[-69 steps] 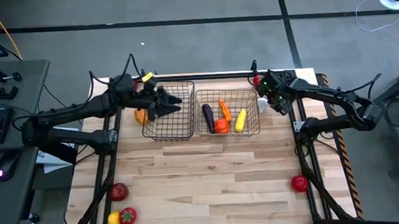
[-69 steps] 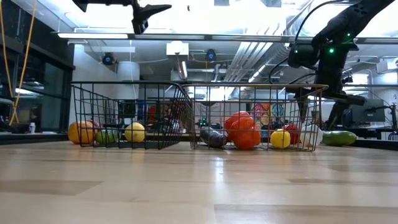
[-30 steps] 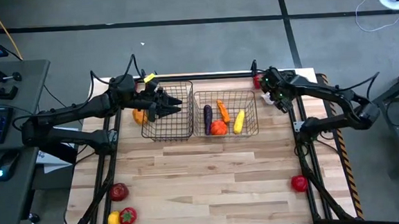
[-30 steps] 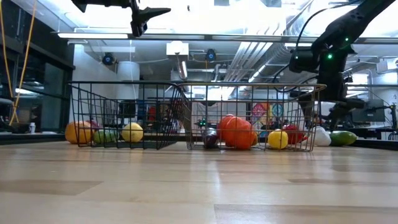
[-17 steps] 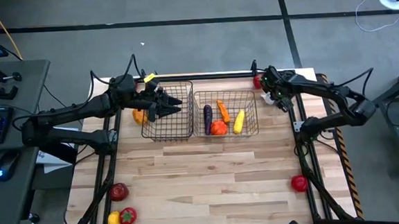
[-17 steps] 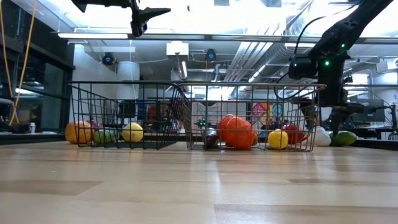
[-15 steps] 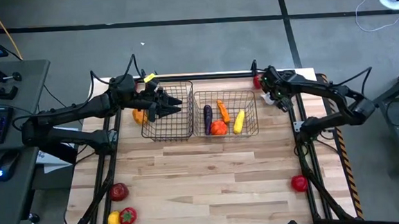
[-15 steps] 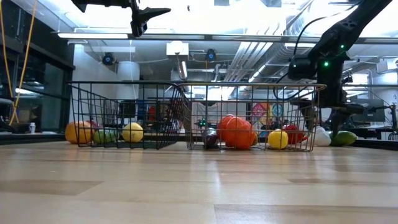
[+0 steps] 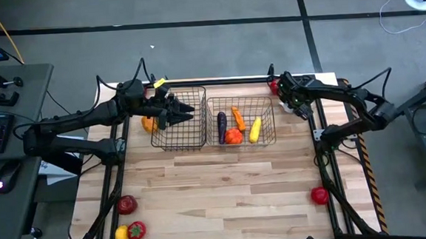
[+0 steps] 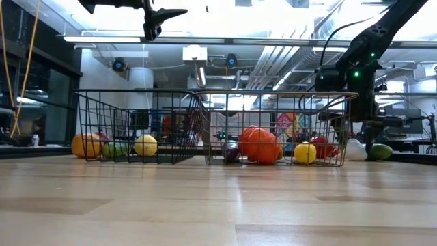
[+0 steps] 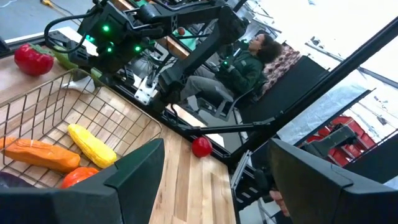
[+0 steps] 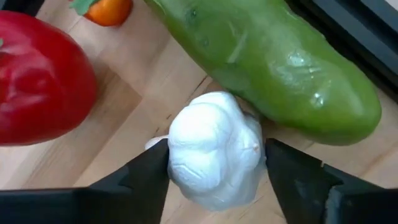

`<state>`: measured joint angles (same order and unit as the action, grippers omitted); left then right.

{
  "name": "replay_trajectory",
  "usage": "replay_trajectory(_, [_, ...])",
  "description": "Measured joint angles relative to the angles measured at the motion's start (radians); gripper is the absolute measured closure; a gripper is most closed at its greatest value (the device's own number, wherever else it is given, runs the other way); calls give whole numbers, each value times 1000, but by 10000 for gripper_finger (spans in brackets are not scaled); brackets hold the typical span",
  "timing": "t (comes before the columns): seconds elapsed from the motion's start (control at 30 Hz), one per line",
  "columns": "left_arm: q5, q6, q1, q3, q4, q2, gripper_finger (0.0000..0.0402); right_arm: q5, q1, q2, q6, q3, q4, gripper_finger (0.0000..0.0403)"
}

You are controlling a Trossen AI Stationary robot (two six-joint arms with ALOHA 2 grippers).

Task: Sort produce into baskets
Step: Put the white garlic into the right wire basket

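Observation:
My right gripper (image 12: 217,180) points down at the table's far right corner, beside the wider basket (image 9: 212,123), with a white garlic (image 12: 214,149) between its fingers. A green cucumber (image 12: 267,68) lies right behind the garlic, and a red pepper (image 12: 37,81) to one side. The wider basket holds an eggplant (image 9: 221,125), a carrot (image 9: 239,116), a yellow piece (image 9: 256,128) and a tomato (image 9: 234,135). My left gripper (image 9: 186,110) hangs open and empty high over the narrower basket (image 9: 154,130). My right gripper has the garlic's two opposite sides (image 12: 177,155) between its two fingers, which come from above and point steeply down. The garlic sits on the table, its bulb against the cucumber's side.
An orange fruit (image 9: 149,124) lies just left of the narrower basket. Loose produce lies at the near left (image 9: 127,205), (image 9: 121,234), (image 9: 136,230) and near right (image 9: 319,195). A person (image 11: 249,62) sits beyond the table's right side.
My right gripper has sunk a little toward the table at the far right corner, down over the garlic beside the wider basket.

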<state>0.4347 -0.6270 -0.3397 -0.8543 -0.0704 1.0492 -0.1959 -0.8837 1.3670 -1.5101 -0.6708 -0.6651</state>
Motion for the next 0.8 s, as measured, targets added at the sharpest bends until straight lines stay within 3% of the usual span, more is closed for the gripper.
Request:
replay_trajectory(0.23, [0,2,0,0,0,0,126,17,28,-14,72,0,3,226])
replay_trajectory(0.57, [0,29,0,0,0,0,126,-58,48,-163,196,-76,97,227])
replay_trajectory(0.7, [0,29,0,0,0,0,126,-81,49,-228,326,-140,206,228])
replay_trajectory(0.8, [0,29,0,0,0,0,126,-25,78,-251,468,-185,277,228])
